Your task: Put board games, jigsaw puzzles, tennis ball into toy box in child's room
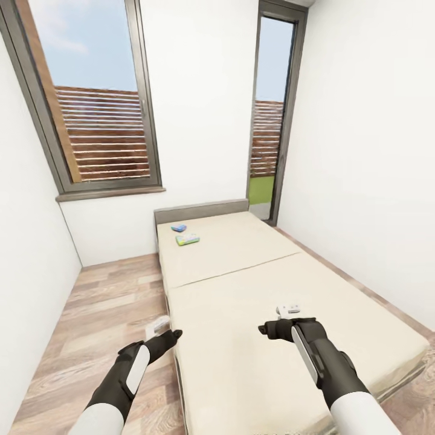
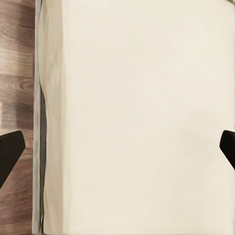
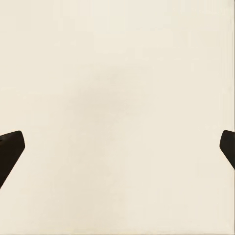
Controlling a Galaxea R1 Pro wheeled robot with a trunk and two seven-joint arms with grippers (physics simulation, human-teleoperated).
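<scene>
Two flat printed cardboard board games, upper-centre frame, on beige-mattressed bed: light, stiff, slick; grip long edges. Both jaws wide, empty.

White walls close in a narrow room. A tall window with a dark grey frame shows blue sky and a slatted wooden fence; a narrow glass door further along shows the same fence and a strip of grass. Pale wood-plank floor runs along both sides of the low bed, its headboard against the window wall. Daylight is even and soft.
</scene>
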